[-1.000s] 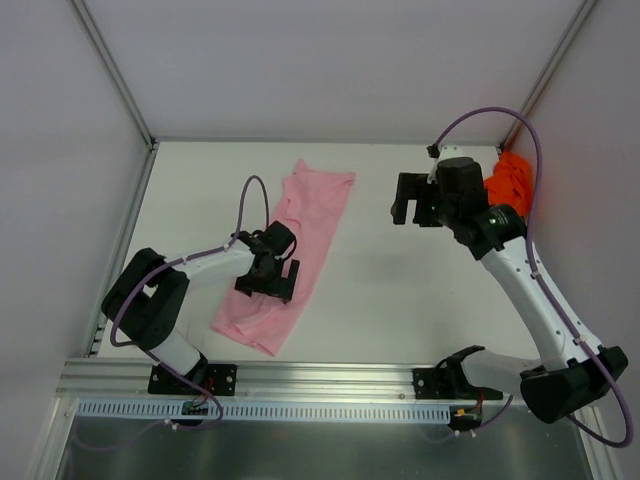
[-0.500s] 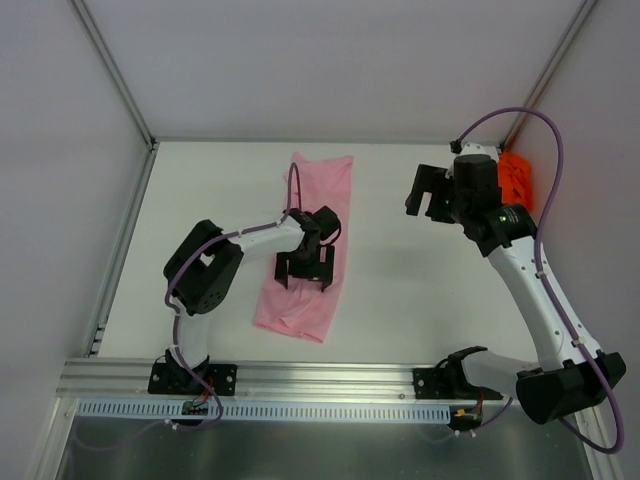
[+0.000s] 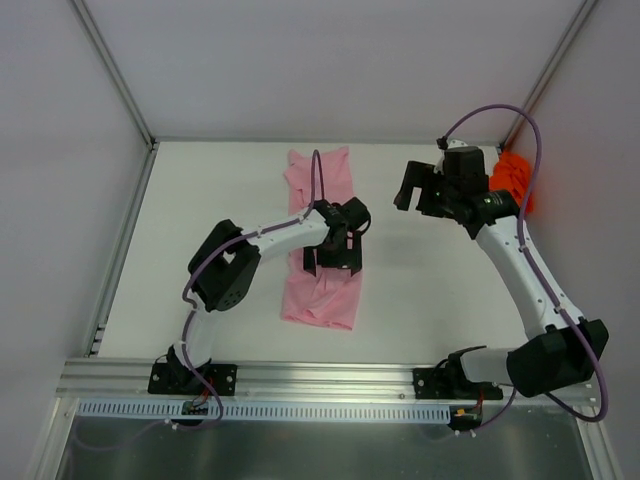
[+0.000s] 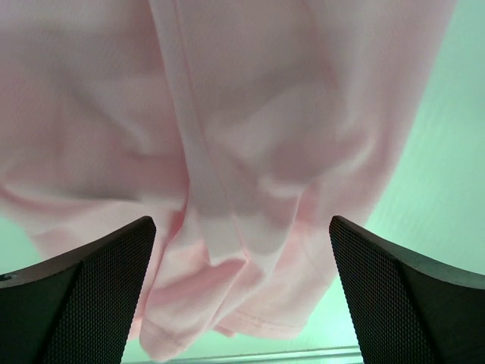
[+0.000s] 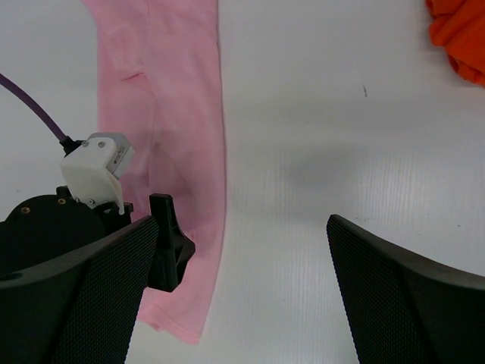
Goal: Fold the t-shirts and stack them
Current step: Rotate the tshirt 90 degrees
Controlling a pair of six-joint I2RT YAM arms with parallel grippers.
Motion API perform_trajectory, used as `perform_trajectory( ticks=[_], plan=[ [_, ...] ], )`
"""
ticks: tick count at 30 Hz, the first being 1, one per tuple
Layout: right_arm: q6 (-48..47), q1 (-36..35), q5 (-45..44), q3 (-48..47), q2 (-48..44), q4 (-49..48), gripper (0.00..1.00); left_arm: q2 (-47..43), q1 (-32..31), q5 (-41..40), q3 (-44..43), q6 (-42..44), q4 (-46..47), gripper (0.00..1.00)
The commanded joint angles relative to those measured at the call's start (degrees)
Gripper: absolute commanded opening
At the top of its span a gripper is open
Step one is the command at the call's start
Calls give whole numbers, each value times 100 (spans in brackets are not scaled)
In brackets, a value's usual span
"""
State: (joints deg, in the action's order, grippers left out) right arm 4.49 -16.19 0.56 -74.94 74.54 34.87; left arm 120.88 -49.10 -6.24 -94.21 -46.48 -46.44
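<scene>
pink shirt [image 3: 320,175] lies mid-table as a long narrow strip, running from the far edge back toward the arms, its near end bunched and wrinkled. the left gripper [image 3: 333,262] is right over the middle of it, fingers spread wide apart, and in the left wrist view blurred pink cloth fills the whole gap between them. cannot tell whether the tips actually touch the fabric. the left arm [image 3: 275,232] reaches across the strip and covers its middle from above, and its purple cable [image 3: 313,172] arcs over the far part of the shirt. over on the right, the right gripper [image 3: 413,192] hangs above bare white table [image 3: 420,290], jaws wide open with nothing between them, well apart from the pink cloth. the orange shirt [image 3: 512,178] sits crumpled in the far right corner against the wall [image 3: 590,120], partly hidden behind the right arm's wrist in the top view; only an edge of it shows at the corner of the right wrist view. a metal rail [image 3: 300,378] runs along the near edge.
</scene>
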Motion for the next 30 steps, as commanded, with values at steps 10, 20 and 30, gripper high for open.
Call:
perform_trajectory(
  ticks=[10, 20, 30],
  plan=[
    [130, 28, 1209, 153, -18, -385, 97, -2998, -3, -440, 2475, -389, 596, 99],
    [1448, -1017, 1079, 3466, -1467, -1131, 99, -4749, -3, 377, 4640, 865, 2455, 83],
    [2337, -2247, 744, 4321, -724, -2457, 86, -4213, -3, 616, 4262, 1255, 2535, 68]
  ],
)
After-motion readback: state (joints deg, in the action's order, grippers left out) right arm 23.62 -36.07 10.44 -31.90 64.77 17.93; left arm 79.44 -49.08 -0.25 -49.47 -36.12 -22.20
